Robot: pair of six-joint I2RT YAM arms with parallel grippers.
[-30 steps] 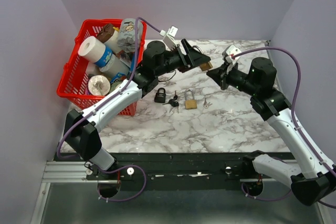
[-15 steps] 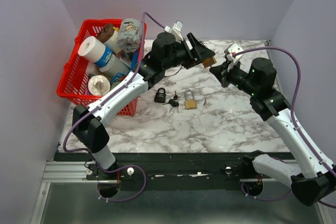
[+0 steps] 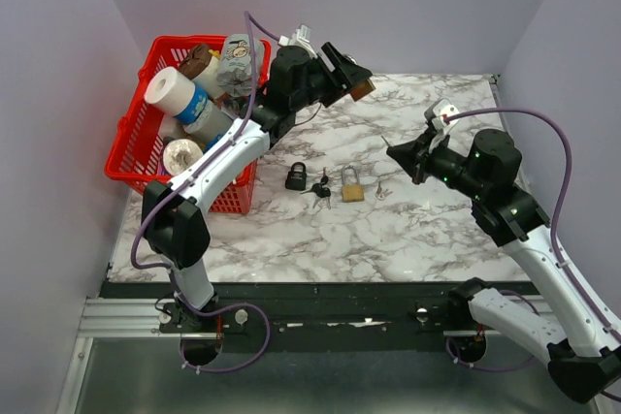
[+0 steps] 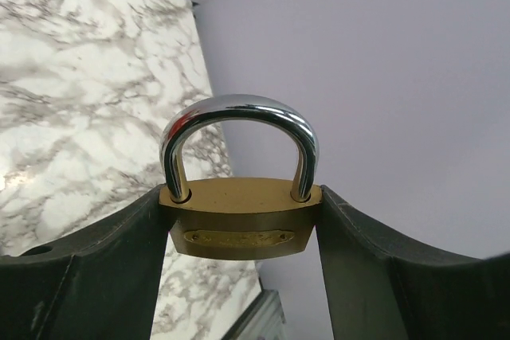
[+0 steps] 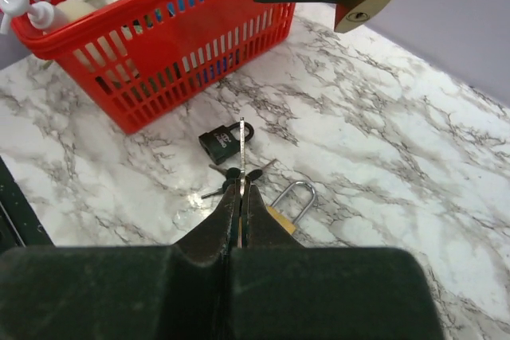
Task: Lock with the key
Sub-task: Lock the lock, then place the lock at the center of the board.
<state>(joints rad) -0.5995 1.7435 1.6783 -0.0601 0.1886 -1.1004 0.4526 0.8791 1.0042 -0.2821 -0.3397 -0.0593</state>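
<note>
Two arms were up off the marble table (image 3: pixel 437 230). The left gripper (image 3: pixel 351 78) was raised just right of the red basket (image 5: pixel 183 53), its fingers (image 4: pixel 96 276) pinching a brass padlock (image 4: pixel 239 224) by the two sides of the body. The shackle stood upright and both of its legs sat in the body. In the right wrist view, the keyhole end of that lock faced down toward the table.

The right gripper (image 5: pixel 239 197) was pressed together on a key (image 5: pixel 241 157), with the thin blade sticking straight out past the tips. The key and the held lock were well apart, with the lock higher and nearer the basket.

On the table between the arms lay a black padlock (image 3: pixel 296 177), a bunch of keys (image 3: pixel 320 191) just beside it, a spare brass lock (image 3: pixel 352 187) with its shackle toward the back wall, and a small loose key (image 3: pixel 380 191). The basket was full of bottles and rolls.
</note>
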